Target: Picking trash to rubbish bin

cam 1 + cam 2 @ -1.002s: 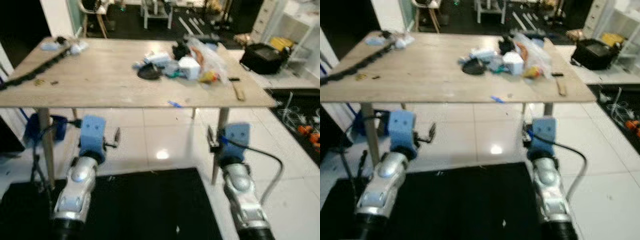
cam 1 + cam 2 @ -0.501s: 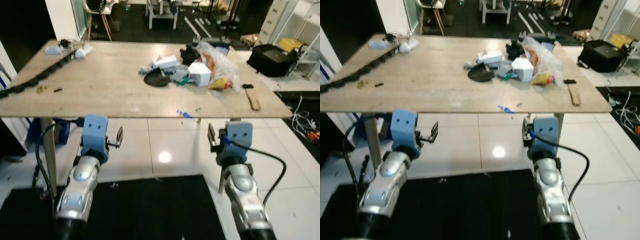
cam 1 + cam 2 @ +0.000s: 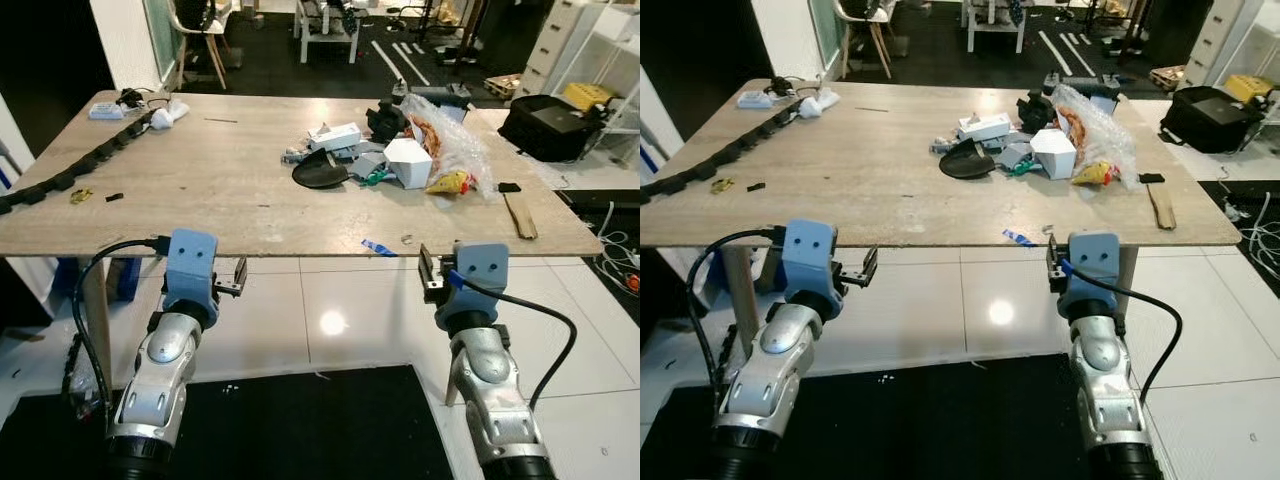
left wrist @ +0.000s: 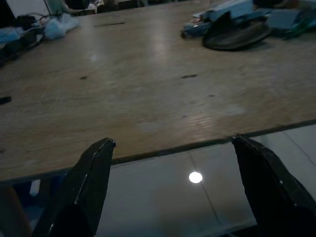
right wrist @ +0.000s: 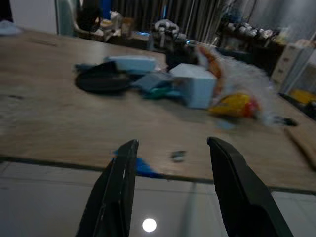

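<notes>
On the wooden table point(image 3: 200, 200) lies a heap of trash: a black lid point(image 3: 320, 175), a white box point(image 3: 407, 163), a white carton point(image 3: 335, 135), a clear plastic bag point(image 3: 450, 140) and a yellow wrapper point(image 3: 450, 183). A blue scrap point(image 3: 378, 247) lies at the table's front edge. My left gripper point(image 3: 238, 275) hangs open just below and before that edge, with nothing between its fingers point(image 4: 91, 182). My right gripper point(image 3: 424, 272) is open too, under the edge beside the blue scrap point(image 5: 143, 168), facing the heap point(image 5: 192, 86).
A black cable chain point(image 3: 70, 175) runs along the table's left side. A wooden piece point(image 3: 520, 212) lies at the right end. A table leg point(image 3: 95, 300) stands left of my left arm. A black bag point(image 3: 545, 125) sits on the floor right; a black mat point(image 3: 300, 420) lies below.
The whole picture has shifted and sharpened as the camera moved: the table now stands nearer and lower in view. Both arms hold the same pose, grippers still open.
</notes>
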Available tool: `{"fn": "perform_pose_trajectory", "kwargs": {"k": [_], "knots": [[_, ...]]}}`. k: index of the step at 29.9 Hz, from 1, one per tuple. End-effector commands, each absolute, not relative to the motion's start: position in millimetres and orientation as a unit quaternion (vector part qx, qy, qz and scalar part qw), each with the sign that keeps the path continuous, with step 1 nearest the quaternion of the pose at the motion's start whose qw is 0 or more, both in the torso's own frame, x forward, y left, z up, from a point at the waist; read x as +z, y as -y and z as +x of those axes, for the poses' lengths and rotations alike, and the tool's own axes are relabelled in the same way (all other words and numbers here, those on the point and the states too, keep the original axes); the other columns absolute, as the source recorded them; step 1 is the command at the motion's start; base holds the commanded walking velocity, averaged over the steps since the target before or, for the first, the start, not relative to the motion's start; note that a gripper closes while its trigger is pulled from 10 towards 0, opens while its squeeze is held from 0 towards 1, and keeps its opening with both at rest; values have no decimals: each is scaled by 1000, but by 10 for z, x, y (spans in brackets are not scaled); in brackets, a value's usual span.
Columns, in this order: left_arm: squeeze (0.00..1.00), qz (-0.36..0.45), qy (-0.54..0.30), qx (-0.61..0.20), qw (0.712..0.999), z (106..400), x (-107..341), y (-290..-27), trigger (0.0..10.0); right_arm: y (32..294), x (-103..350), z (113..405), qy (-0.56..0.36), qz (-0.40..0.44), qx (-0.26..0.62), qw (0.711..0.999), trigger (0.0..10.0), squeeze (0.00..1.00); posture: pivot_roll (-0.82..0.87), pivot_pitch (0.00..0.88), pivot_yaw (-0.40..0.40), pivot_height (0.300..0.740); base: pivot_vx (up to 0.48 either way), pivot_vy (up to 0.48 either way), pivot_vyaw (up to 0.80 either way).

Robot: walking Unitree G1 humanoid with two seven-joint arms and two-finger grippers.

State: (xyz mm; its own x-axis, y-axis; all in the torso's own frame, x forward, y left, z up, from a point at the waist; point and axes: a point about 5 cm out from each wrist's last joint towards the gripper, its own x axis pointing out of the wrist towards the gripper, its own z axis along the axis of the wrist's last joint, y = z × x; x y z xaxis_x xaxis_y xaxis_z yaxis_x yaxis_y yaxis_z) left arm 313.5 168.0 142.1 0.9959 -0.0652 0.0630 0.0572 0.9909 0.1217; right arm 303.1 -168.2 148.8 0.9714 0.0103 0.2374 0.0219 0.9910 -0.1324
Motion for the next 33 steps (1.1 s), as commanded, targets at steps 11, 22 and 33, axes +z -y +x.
{"fn": "perform_pose_trajectory", "kwargs": {"k": [11,22,33], "knots": [[0,63,21,-32,997,3113,1369,-1696,10000,1750,1465,3013,111,-58,-15,992,10000,0,-79,91,-13,740,314,0,0],[0,64,21,-32,997,3115,1370,-1697,10000,1775,1456,3020,106,-57,-24,992,10000,0,-76,91,-13,740,313,0,-498],[0,65,22,-32,997,3118,1380,-1701,10000,1760,1457,3018,109,-54,-24,992,10000,0,-74,91,-9,740,312,0,0]]}}
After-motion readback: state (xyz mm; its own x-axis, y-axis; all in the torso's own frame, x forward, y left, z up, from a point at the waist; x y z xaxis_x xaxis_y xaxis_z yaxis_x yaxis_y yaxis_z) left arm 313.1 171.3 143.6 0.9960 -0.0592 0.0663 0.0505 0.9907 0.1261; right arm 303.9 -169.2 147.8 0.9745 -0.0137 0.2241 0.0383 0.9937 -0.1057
